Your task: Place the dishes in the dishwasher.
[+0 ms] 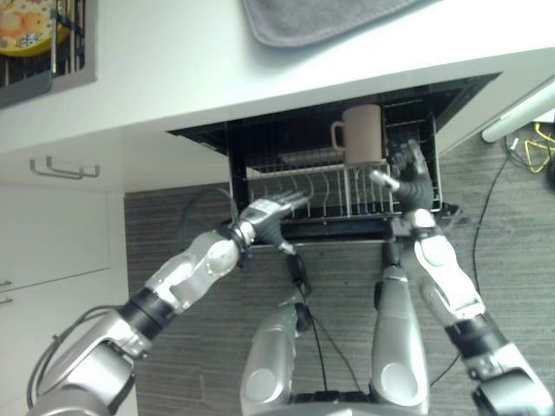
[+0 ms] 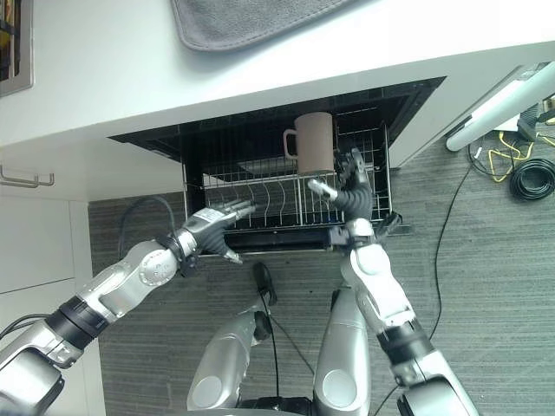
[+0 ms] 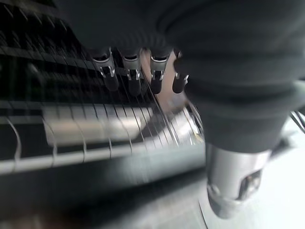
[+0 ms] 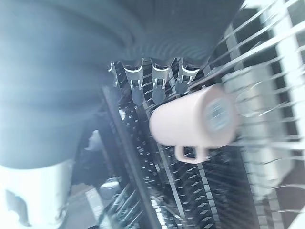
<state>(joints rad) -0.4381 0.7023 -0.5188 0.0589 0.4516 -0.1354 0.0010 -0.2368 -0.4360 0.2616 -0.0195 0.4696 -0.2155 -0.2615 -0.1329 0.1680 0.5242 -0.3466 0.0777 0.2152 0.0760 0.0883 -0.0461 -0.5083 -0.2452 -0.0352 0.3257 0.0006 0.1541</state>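
Silver right hand [image 2: 351,192]: mine, fingers relaxed and spread, holding nothing, at the rack's right end.
Left hand [image 2: 211,227]: mine, fingers straight at the rack's front rail.
Mug [image 2: 312,143]: pink, standing in the wire rack [image 2: 260,195], just beside my right hand.
Dishwasher [image 2: 217,147]: under the counter's edge.

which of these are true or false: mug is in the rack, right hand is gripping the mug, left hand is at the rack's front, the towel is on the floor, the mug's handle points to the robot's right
1. The pink mug stands in the dishwasher rack. True.
2. The right hand grips the mug. False: it is open beside the mug, holding nothing.
3. The left hand is at the rack's front edge. True.
4. The grey towel lies on the floor. False: it lies on the white counter.
5. The mug's handle points to the robot's right. False: it points left.
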